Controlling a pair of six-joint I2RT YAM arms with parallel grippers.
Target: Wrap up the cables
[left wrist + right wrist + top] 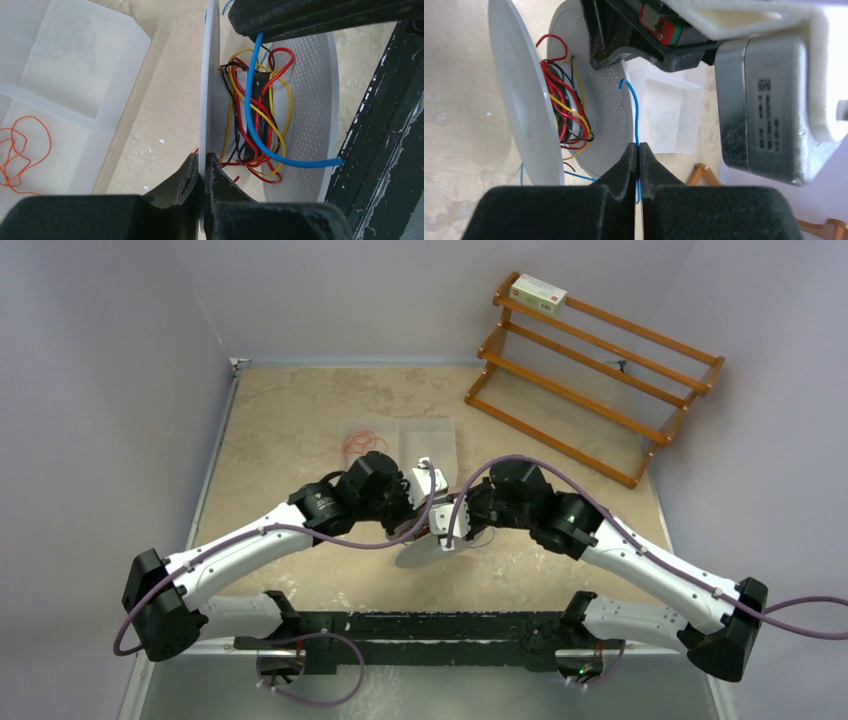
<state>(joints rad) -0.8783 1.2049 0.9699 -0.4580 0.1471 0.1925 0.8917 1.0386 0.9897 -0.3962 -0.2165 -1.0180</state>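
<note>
A white spool (209, 75) with two round flanges stands on edge between my arms; it also shows in the top view (420, 554). Red, yellow and black cables (260, 125) are wound on its hub. My left gripper (203, 162) is shut on the rim of one flange. My right gripper (638, 147) is shut on a thin blue cable (637, 117), which runs from the hub (250, 100) out past the other flange. Loose red-orange cables (25, 145) lie in a clear tray (115, 65) to the left.
The clear tray (430, 432) with the orange cables (362, 445) sits just behind the grippers. A wooden rack (590, 380) with a small box (538, 292) on top stands at the back right. The walls are close on both sides.
</note>
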